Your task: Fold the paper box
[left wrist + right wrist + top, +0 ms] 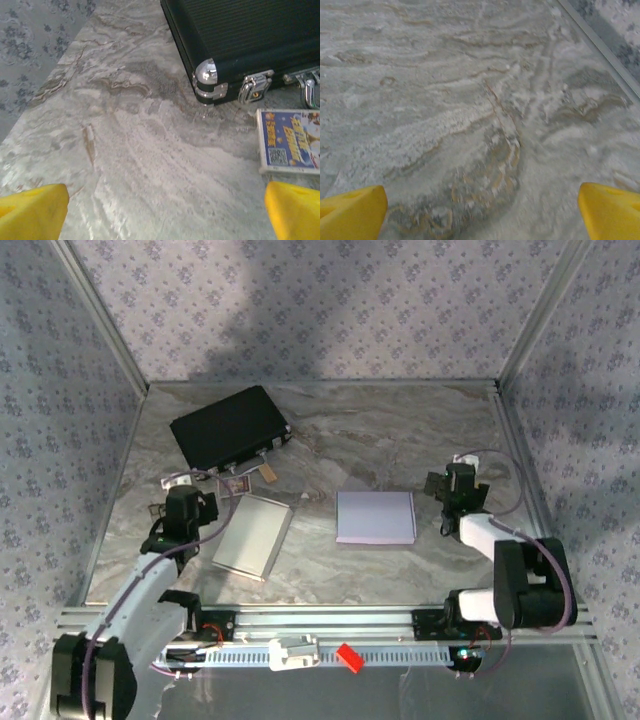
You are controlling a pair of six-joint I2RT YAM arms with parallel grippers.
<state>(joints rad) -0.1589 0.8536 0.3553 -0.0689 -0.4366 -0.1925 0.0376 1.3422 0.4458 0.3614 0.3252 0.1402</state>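
Left arm stretched forward, left end effector (192, 508) gaping wide over the bare table (380, 440) short of the black case (230, 425), right arm folded tight, right end effector (452, 486) equally wide near the right edge, lavender paper box (375, 517) flat mid-table between them.

Overhead first: the top external camera sits high at the near side, looking down and forward across the whole marble table (400, 440) to the back wall (320, 300). Down to the left wrist: low and close over the marble, left fingertips (30, 210) in the bottom corners, facing the black case (250, 40) and a blue card box (290, 142) — both also caught from overhead, far left. Right wrist — just as low, right fingertips (350, 212) framing bare marble, angled toward the table's side rail (600, 44).
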